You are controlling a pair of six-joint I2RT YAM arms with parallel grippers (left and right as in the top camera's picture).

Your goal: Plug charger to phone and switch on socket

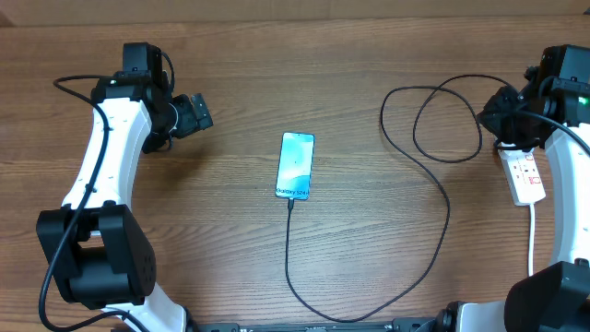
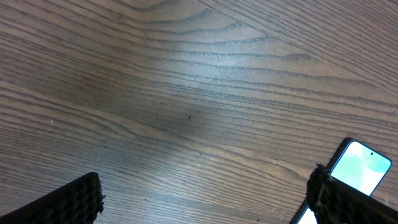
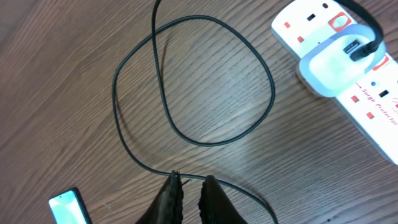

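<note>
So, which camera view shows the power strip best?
The right wrist view: the power strip fills the corner, with red switches and a plugged white adapter clear. Overhead shows it small, partly under the right arm. The left wrist view misses it.

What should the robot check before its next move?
1. Cable in phone: ok, it meets the bottom end.
2. Phone screen lit: ok.
3. Cable in power strip: ok, through the white adapter.
4. Red switch on: cannot tell.
5. Left tool open, touching nothing: ok.
6. Right tool empty: ok, a narrow gap with nothing in it.
</note>
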